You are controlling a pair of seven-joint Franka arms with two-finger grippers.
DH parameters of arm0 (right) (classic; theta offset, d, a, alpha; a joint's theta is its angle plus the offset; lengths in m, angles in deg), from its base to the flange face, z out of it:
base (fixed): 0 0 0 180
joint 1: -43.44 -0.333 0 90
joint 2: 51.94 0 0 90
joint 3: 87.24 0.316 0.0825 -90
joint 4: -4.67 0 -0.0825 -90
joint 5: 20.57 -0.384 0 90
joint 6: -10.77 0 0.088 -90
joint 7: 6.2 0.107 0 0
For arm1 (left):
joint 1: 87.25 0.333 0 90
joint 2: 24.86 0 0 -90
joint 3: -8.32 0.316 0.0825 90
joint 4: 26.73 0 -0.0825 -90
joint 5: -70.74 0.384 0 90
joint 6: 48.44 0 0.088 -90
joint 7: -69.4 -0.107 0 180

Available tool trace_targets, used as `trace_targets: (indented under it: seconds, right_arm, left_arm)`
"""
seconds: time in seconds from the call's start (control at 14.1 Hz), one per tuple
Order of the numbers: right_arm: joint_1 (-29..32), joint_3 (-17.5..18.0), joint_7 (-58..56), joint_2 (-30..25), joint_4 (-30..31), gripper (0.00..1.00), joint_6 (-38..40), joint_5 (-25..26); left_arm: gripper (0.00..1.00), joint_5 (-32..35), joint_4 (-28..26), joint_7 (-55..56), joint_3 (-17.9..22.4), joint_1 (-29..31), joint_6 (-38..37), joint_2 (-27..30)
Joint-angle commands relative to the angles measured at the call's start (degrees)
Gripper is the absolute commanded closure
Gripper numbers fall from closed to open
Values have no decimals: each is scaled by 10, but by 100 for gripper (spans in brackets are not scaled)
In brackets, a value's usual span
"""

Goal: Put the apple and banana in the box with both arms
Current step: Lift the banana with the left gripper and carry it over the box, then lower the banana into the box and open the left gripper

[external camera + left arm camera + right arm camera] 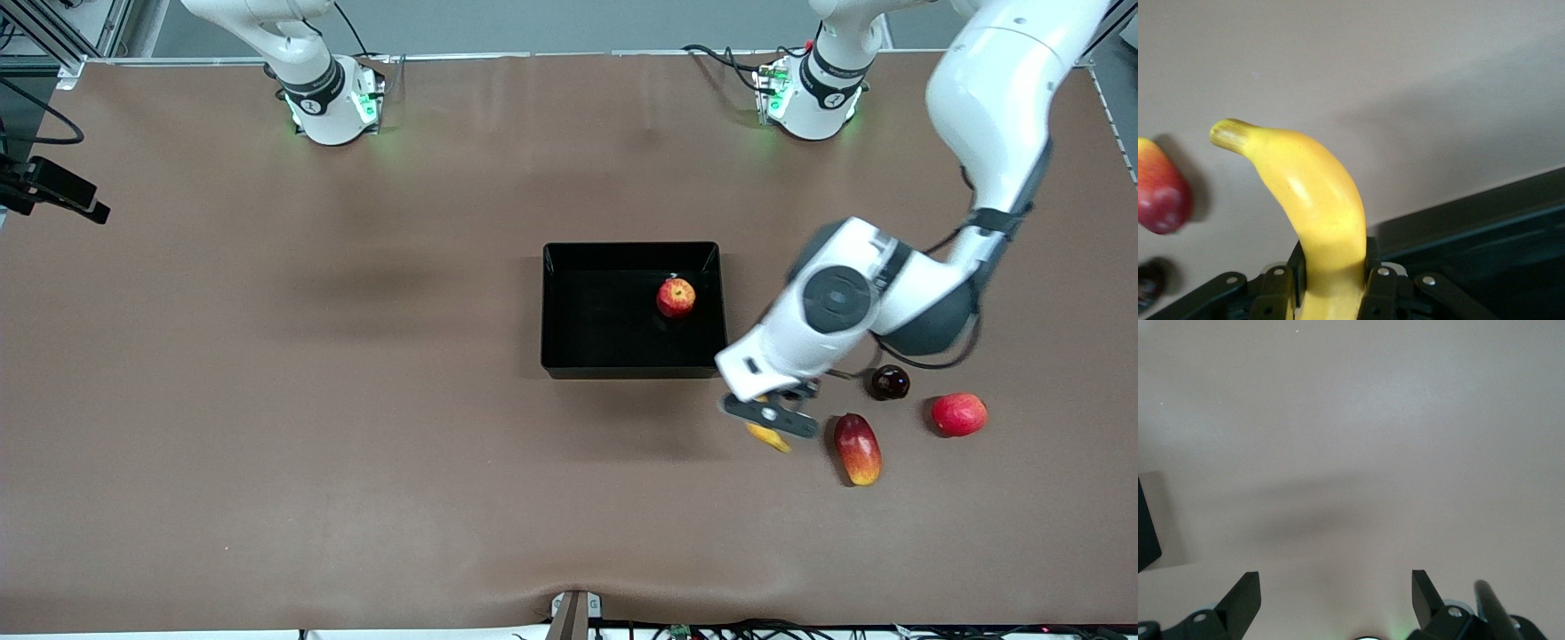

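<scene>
The yellow banana is pinched between the fingers of my left gripper, which is shut on it just outside a corner of the black box. Only the banana's tip shows below the hand in the front view. The apple, red with yellow streaks, lies inside the box toward the left arm's end. My right gripper is open over bare brown table with nothing between its fingers. It shows at the left edge of the front view, and that arm waits.
Toward the left arm's end of the table lie an oblong red-and-yellow fruit, a dark round fruit and a pinkish-red round fruit. My black right gripper juts in at the right arm's end.
</scene>
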Motion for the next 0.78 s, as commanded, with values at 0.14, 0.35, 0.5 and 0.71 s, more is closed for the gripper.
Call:
trace_targets:
  seconds: [0.14,0.35,0.5,0.71]
  right_arm:
    - [15,8,-4,-7,4,0,2,-2]
    - [15,8,-4,-7,5,0,3,-2]
    - [16,8,-4,-6,5,0,3,-3]
    - [16,8,-4,-6,5,0,3,-3]
  left_arm:
    - [100,-3,17,165,6,-127,-15,-9]
    - [100,-3,27,236,15,-190,-10,-27]
    - [100,-3,27,266,43,-236,-5,-32]
    - [100,-4,27,289,72,-286,10,-47]
